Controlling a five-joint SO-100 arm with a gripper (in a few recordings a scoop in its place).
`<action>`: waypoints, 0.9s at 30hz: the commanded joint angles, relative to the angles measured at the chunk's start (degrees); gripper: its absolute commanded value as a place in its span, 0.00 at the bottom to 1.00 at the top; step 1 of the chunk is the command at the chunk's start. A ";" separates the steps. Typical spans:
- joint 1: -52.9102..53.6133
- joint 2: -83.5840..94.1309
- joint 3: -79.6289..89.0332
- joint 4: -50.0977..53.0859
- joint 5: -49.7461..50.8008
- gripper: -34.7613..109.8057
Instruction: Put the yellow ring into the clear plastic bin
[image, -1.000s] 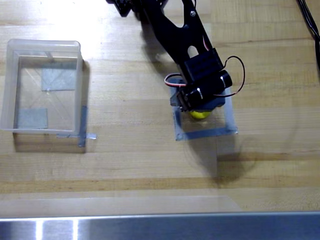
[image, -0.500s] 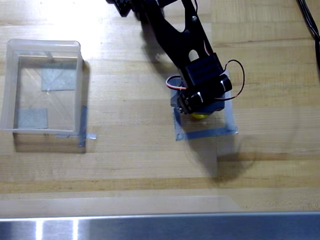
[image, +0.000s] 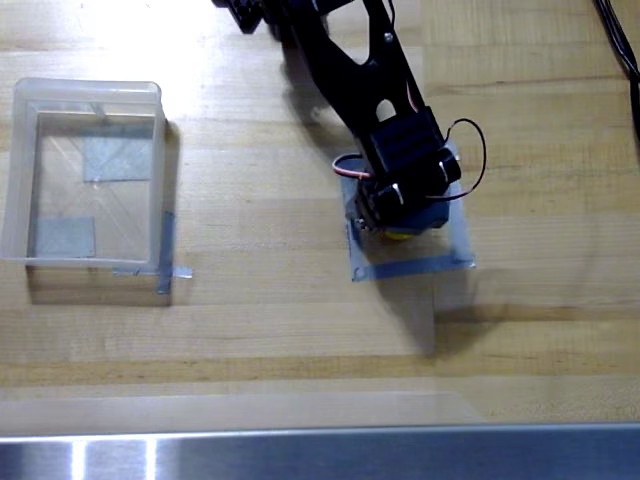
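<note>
My black arm (image: 345, 70) reaches in from the top edge of the overhead view and slants down and to the right across the wooden bench (image: 270, 320), ending in a boxy servo block with a looping red-and-black wire at its right side. My pincer (image: 398, 225) hangs straight down beneath that block, inside a square outline of grey tape (image: 412, 266) right of the bench's centre. Only a thin sliver of the ring (image: 399, 236) peeps out, bright yellow, from under the lower edge of my wrist, within the tape square. The servo block hides my fingers from above, so I cannot tell whether they are spread, closed or gripping the ring. The bin (image: 160, 180) sits well apart, at the far left of the bench, square and clear, with two grey tape patches showing through its bottom and more grey tape on the bench at its lower right corner. A black cable (image: 622, 40) crosses the top right corner, and a strip of bright metal (image: 400, 455) runs along the bottom edge.
</note>
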 joint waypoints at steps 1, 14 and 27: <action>-0.53 2.64 1.32 -1.76 0.26 0.39; -0.53 2.55 1.41 -1.67 0.35 0.32; -0.53 4.75 1.58 -1.14 0.26 0.24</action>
